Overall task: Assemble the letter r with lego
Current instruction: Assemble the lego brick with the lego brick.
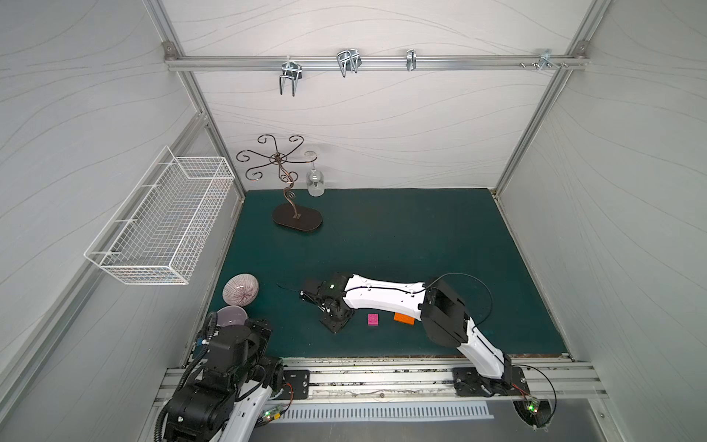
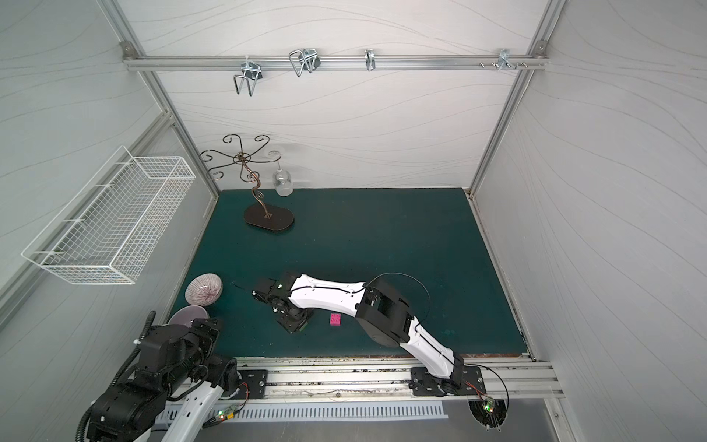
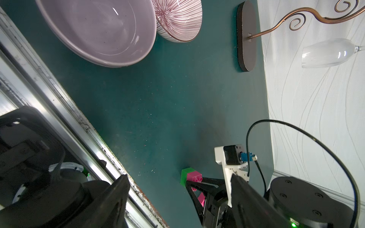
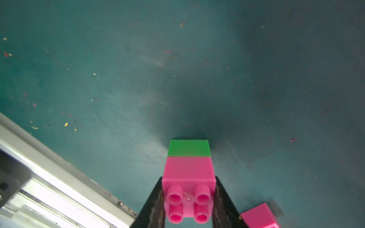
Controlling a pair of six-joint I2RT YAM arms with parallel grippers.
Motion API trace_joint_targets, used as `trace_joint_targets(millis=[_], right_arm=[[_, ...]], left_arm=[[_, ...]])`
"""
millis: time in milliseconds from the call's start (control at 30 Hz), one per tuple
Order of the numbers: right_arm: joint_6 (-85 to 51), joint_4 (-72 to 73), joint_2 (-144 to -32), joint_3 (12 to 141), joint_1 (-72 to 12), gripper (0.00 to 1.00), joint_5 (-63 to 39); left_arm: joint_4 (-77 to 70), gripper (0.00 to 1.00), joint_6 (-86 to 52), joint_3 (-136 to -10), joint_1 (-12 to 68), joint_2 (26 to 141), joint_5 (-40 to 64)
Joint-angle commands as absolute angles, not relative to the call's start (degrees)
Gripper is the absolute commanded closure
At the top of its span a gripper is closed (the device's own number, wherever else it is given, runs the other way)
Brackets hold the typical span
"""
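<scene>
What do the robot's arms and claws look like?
Both arms are white shells with chunky black joints. The right arm has a thin black cable looping over it; the left arm carries a ribbed black hose. Each claw ends in black, pointed fingers.

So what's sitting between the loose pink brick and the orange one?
Nothing, just bare mat between the loose pink brick and the orange brick, as a top view shows.
</scene>
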State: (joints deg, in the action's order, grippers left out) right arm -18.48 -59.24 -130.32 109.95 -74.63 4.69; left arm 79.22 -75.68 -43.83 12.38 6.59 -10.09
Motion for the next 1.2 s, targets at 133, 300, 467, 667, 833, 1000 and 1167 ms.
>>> trace_joint_targets(millis=[133, 300, 467, 667, 833, 1000, 1167], right_arm=[[-20.13, -60.07, -136.42, 106.56, -75.41, 1.00, 1.28], [-20.28, -60.96, -138.30, 107.29, -75.41, 1.00, 0.62], [-20.63, -61.34, -137.46, 107.45, -75.42, 0.89, 1.72], [-20.74, -61.69, -134.98, 107.62, -75.45, 0.59, 3.09], [-20.44, -62.40, -132.75, 108.82, -75.32, 0.46, 3.85], [-20.35, -63.63, -130.61, 110.44, -74.89, 0.40, 4.40], [-20.76, -64.35, -126.56, 110.52, -73.17, 0.37, 4.01]], left_arm=[[85.34, 0.16, -75.85, -42.19, 12.17, 5.62, -11.33], [85.38, 0.16, -75.83, -42.19, 12.18, 5.59, -11.13], [85.25, 0.16, -75.83, -42.14, 12.17, 5.62, -11.07], [84.82, 0.16, -75.70, -42.01, 12.18, 5.85, -11.02], [84.64, 0.16, -75.59, -42.01, 12.14, 6.13, -11.08], [84.77, 0.16, -75.50, -42.10, 12.21, 6.13, -11.15], [85.25, 0.16, -75.41, -42.28, 12.22, 5.98, -11.43]])
